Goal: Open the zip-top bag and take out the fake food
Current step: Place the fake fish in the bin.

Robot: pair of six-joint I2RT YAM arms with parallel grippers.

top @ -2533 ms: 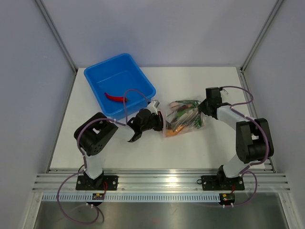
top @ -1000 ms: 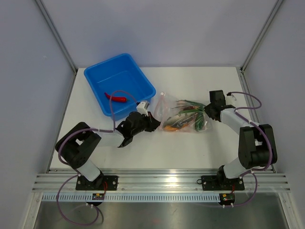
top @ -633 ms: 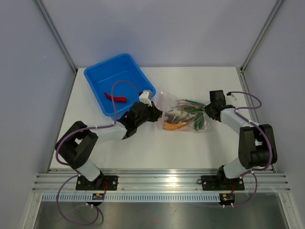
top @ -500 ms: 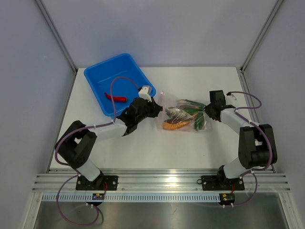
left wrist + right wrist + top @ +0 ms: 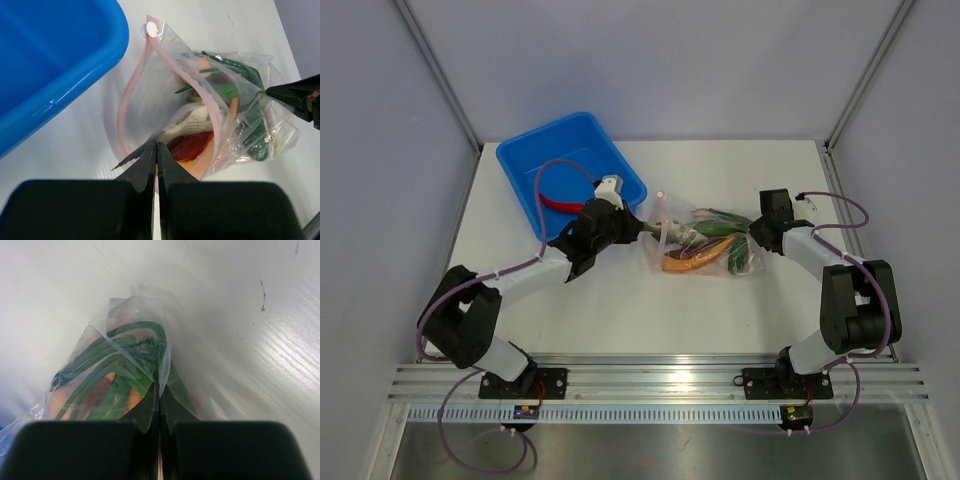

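Note:
The clear zip-top bag [image 5: 712, 248] lies on the table with its pink zip mouth open toward the left. It shows in the left wrist view [image 5: 235, 95] and the right wrist view [image 5: 125, 335]. Inside are green beans [image 5: 720, 218], an orange piece [image 5: 685, 264] and a red piece [image 5: 189, 146]. My left gripper [image 5: 647, 232] is at the bag's mouth, shut [image 5: 156, 146] on the tail of the grey fish [image 5: 189, 121]. My right gripper [image 5: 752, 237] is shut [image 5: 159, 386] on the bag's closed far end.
The blue tub [image 5: 520, 160] stands at the back left, just beyond my left wrist, with a red chili [image 5: 558, 205] in it. Its corner fills the upper left of the left wrist view [image 5: 50, 60]. Grey walls enclose the table on three sides.
My left gripper has moved back and up toward the tub, holding the fish at the bag's mouth. The fish's tail has come out of the bag's mouth. The right gripper has moved a little to the right.

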